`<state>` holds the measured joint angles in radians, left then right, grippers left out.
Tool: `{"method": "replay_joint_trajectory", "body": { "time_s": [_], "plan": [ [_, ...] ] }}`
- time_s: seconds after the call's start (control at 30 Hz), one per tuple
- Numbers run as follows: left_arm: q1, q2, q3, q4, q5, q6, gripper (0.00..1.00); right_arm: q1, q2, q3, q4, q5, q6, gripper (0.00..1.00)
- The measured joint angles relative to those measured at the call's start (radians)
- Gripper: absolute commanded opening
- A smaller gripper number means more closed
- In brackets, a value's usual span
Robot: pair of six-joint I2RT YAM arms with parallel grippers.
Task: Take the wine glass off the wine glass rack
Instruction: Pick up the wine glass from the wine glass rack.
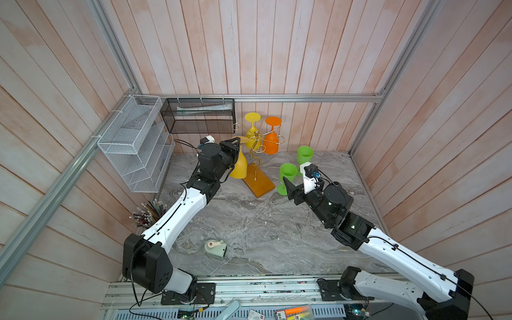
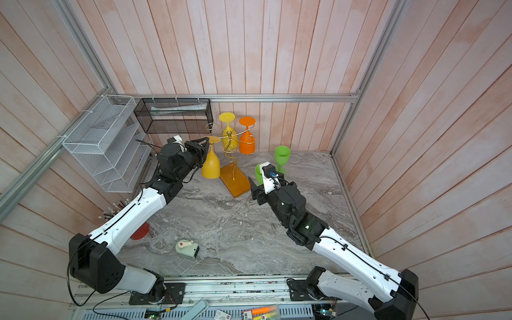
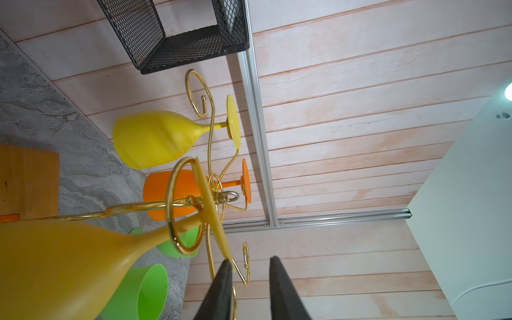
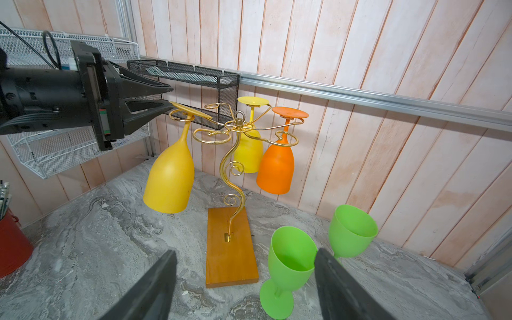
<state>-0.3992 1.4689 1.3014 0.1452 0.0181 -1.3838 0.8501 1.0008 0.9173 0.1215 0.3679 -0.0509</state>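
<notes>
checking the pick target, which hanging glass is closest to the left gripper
The amber glass: its foot is right at the tips of the left gripper. The yellow glass and orange glass hang on the far side of the rack, nearer the wall.

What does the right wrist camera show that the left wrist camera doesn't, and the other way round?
Only the right wrist: the red bucket, the white wire shelf, and the open right gripper. Only the left wrist: a white panel. Both: the wine glass rack, its amber glass, yellow glass and orange glass, the green glasses, the black mesh basket, and the left gripper at the amber glass's foot.
</notes>
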Motion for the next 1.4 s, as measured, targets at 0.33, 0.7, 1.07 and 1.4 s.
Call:
{"method": "replay_joint_trajectory", "body": {
  "time_s": [0.33, 0.7, 1.07, 1.4],
  "plan": [
    [0.01, 0.0, 0.0, -0.033, 0.004, 0.0, 0.27, 0.0, 0.0, 0.0, 0.0, 0.0, -0.002, 0.77],
    [0.031, 0.0, 0.0, -0.063, 0.013, -0.001, 0.27, 0.0, 0.0, 0.0, 0.0, 0.0, -0.002, 0.77],
    [0.06, 0.041, 0.038, -0.07, 0.056, -0.002, 0.27, 0.0, 0.0, 0.0, -0.001, 0.0, -0.002, 0.77],
    [0.061, 0.051, 0.062, -0.101, 0.077, -0.003, 0.19, 0.0, 0.0, 0.0, 0.0, 0.0, -0.002, 0.77]
  ]
}}
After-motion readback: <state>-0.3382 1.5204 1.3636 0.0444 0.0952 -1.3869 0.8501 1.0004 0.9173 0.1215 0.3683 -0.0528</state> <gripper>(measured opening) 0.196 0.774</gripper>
